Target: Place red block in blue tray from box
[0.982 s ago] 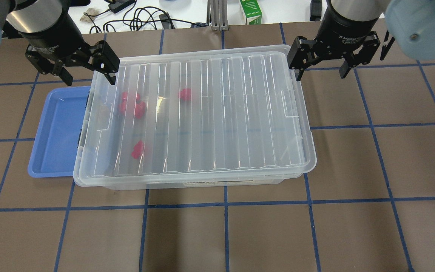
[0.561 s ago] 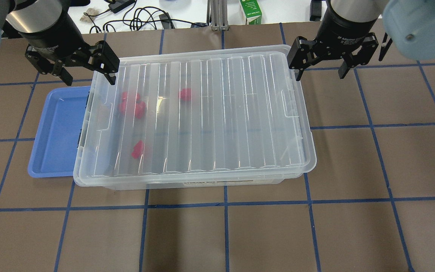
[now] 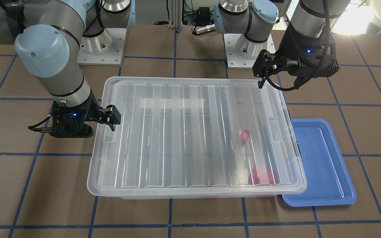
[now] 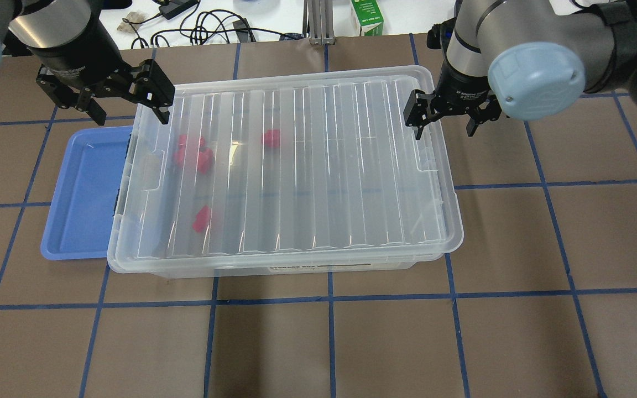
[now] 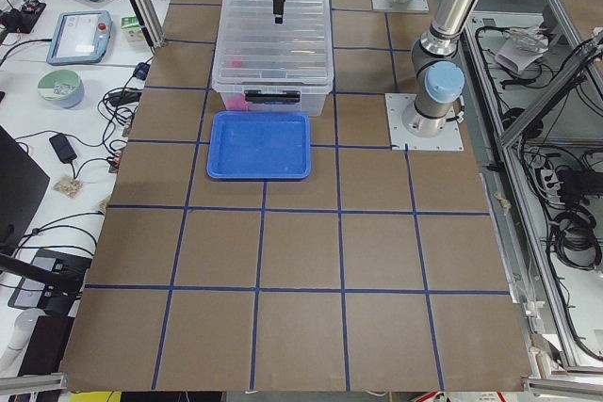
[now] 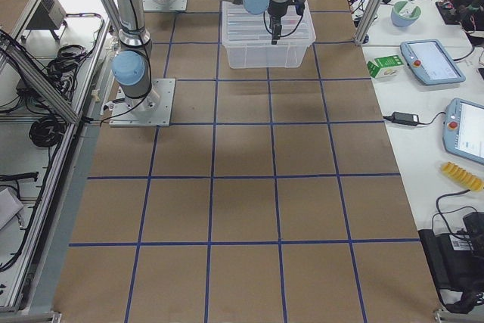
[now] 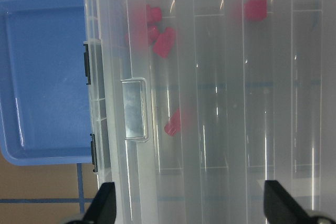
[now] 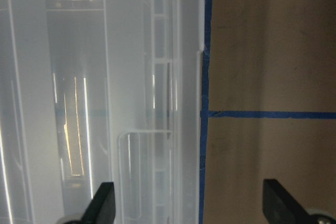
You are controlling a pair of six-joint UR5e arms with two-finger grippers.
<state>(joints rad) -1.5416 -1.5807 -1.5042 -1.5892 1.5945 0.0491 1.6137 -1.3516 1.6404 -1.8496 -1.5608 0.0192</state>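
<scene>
R hand (image 4: 444, 132) by lid (image 4: 324, 166), blocks (image 4: 271, 138) beneath

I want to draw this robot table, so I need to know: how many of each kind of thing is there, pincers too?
Red blocks: 5, a bit blurry
Blue tray: 1
Clear box: 1
Pincers: 2, left pincer and right pincer
Total: 9

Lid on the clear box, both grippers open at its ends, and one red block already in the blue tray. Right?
Not quite: the blue tray is empty. The overhead exterior view shows the red blocks inside the box, under its lid. The lid is on, and the left gripper and right gripper are open at its ends.
</scene>
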